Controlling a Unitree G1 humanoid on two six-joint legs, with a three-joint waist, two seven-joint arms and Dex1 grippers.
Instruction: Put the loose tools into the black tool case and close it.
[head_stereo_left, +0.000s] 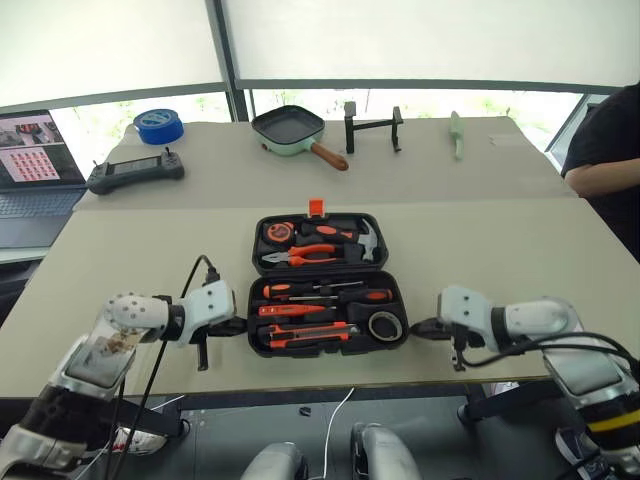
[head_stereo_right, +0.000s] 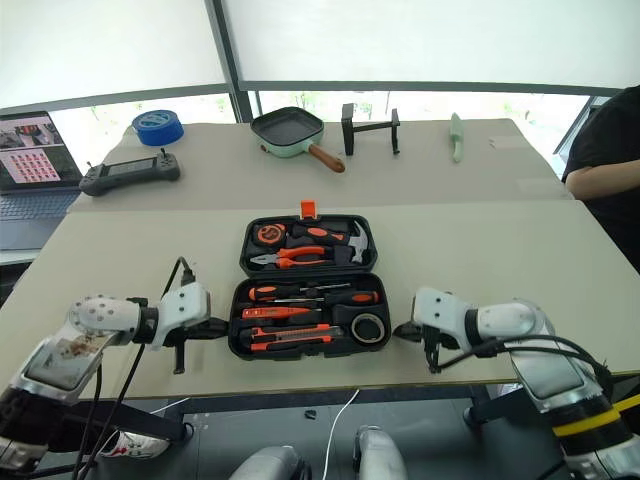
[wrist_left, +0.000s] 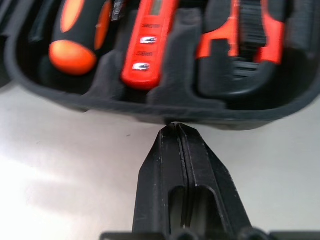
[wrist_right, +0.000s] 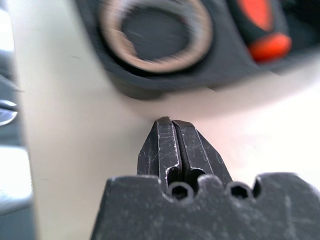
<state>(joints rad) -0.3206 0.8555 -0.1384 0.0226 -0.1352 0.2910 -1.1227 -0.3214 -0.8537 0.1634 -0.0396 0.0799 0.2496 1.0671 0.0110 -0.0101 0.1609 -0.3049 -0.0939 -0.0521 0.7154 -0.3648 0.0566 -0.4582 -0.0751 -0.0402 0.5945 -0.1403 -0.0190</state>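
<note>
both grippers have their fingers pressed together and hold nothing. the left gripper (wrist_left: 172, 131) points its closed tip at the left end wall of the black tool case (head_stereo_left: 327, 271), right against it or a hair short; the wrist view does not settle which. the right gripper (wrist_right: 171, 121) points at the case's right end, close beside the wall under the small pale tape roll (head_stereo_left: 384, 325) with a thin strip of bare table between them.

the case lies open on the near table (head_stereo_left: 150, 250), close to its front edge and about midway along it, lid half lying flat on the far side with the orange latch (head_stereo_left: 316, 206) standing at its far rim. the near half holds the loose tools, each in a recess: two orange-and-black-handled screwdrivers (head_stereo_left: 320, 294), one slim red-orange screwdriver (head_stereo_left: 291, 310), one orange-black utility knife (head_stereo_left: 305, 333) nearest the front wall, and the one tape roll at the right end. the lid half carries one pair of orange-handled pliers (head_stereo_left: 298, 256), one hammer (head_stereo_left: 365, 241) and one round orange-black tool at its left corner.

on the far table (head_stereo_left: 480, 165): one blue tape roll (head_stereo_left: 159, 126) near the left far corner, one black handheld controller (head_stereo_left: 135, 173) at the left edge, one green square pan (head_stereo_left: 291, 132), one black stand (head_stereo_left: 372, 126) and one pale green utensil (head_stereo_left: 457, 135). one laptop (head_stereo_left: 35, 165) sits off the left edge; a person's dark-sleeved arm (head_stereo_left: 610, 150) is at the right.
</note>
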